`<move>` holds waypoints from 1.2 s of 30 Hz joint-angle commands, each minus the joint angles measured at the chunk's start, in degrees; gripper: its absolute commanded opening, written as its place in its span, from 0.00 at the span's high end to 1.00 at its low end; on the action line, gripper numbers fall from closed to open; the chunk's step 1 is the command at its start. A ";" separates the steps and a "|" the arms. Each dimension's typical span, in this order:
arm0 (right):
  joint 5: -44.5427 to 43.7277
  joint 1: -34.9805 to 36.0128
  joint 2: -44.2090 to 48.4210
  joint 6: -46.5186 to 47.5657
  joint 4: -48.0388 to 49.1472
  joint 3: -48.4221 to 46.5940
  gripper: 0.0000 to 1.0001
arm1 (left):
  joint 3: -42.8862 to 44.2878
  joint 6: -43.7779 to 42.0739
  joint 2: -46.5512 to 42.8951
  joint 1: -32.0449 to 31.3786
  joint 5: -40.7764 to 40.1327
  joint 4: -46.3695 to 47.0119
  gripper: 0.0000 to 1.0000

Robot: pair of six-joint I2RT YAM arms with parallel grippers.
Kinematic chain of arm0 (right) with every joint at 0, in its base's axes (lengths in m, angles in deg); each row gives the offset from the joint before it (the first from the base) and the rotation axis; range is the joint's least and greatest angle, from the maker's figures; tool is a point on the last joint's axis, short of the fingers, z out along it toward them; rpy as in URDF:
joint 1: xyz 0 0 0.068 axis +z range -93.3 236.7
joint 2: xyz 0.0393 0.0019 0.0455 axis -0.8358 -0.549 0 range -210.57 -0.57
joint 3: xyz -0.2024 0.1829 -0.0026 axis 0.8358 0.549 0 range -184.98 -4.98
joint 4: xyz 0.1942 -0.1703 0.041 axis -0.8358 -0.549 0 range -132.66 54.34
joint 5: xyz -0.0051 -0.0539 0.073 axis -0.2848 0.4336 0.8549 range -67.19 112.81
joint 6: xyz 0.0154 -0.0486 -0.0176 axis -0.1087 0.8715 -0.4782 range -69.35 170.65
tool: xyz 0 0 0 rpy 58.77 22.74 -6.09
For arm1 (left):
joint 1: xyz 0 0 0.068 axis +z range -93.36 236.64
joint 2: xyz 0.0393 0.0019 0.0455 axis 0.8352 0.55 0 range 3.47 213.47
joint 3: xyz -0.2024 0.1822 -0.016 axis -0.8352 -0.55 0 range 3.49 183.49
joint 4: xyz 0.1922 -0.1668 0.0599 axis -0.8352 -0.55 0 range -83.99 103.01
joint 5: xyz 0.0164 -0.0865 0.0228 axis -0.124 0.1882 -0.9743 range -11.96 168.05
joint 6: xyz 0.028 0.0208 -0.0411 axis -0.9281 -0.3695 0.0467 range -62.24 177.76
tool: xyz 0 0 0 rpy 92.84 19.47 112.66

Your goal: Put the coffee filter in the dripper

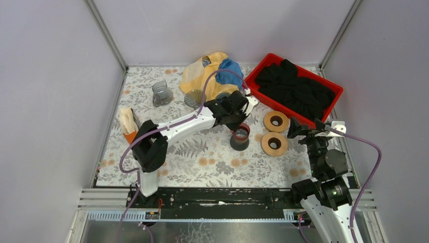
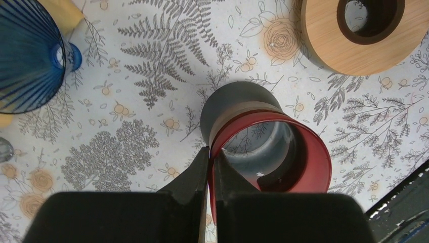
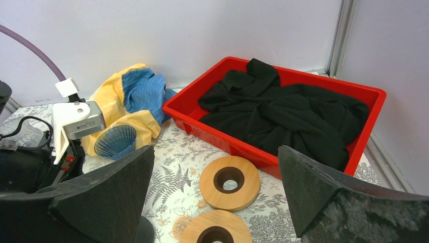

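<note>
Now left gripper (image 2: 209,157) clamped on red rim of dark grey dripper (image 2: 238,104), one finger inside, one outside. Right gripper (image 3: 215,157) jaws wide apart, empty, near wooden rings (image 1: 267,122). Paper coffee filters (image 1: 126,120), seemingly stacked upright, at left table edge, well apart from dripper.

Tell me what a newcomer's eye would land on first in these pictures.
The red tray at the far right of the table, heaped with black cloth, draws the eye first. Next comes the left gripper at mid-table, pinched shut on the rim of a red-rimmed grey cup. Two wooden rings lie flat just to the cup's right.
</note>
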 commanded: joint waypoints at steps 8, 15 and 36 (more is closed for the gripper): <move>0.41 0.34 -0.82 0.64 2.65 -0.83 0.01 | 5.14 -6.47 3.79 0.50 -1.23 3.89 0.92; 0.50 0.36 -0.98 0.69 2.64 -0.83 0.01 | 6.83 -6.91 4.80 1.55 -0.84 3.94 0.84; 2.85 0.41 -15.56 -9.92 -8.73 -10.30 0.01 | 0.91 0.91 -8.65 2.57 -4.96 5.91 0.35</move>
